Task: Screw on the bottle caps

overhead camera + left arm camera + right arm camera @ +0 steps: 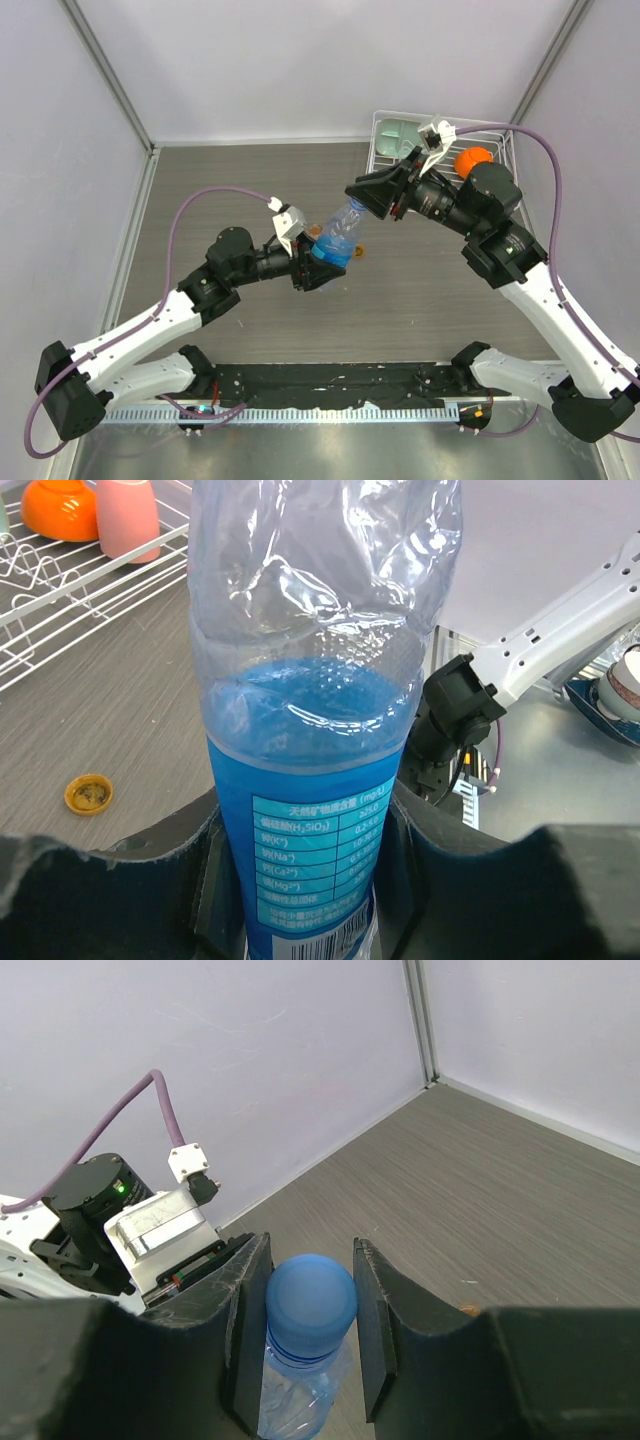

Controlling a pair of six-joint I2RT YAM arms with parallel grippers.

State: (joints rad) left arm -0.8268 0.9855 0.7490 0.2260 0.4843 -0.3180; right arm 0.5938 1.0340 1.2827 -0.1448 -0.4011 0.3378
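Observation:
My left gripper (318, 264) (310, 825) is shut on the lower body of the clear bottle with the blue label (338, 238) (320, 630), holding it tilted above the table. The blue cap (310, 1295) sits on the bottle's neck (295, 1390). My right gripper (372, 197) (310, 1260) is closed around that cap, with both pads against its sides. The orange-amber cap (88, 793) (358, 250) lies loose on the table beside the bottle. The squat orange bottle is partly hidden by my left gripper.
A white wire rack (505, 140) (60, 580) stands at the back right. It holds an upturned orange bowl (473, 158) (58, 505), a pink cup (128, 515) and a pale green item (395, 135). Pale walls enclose the table on three sides.

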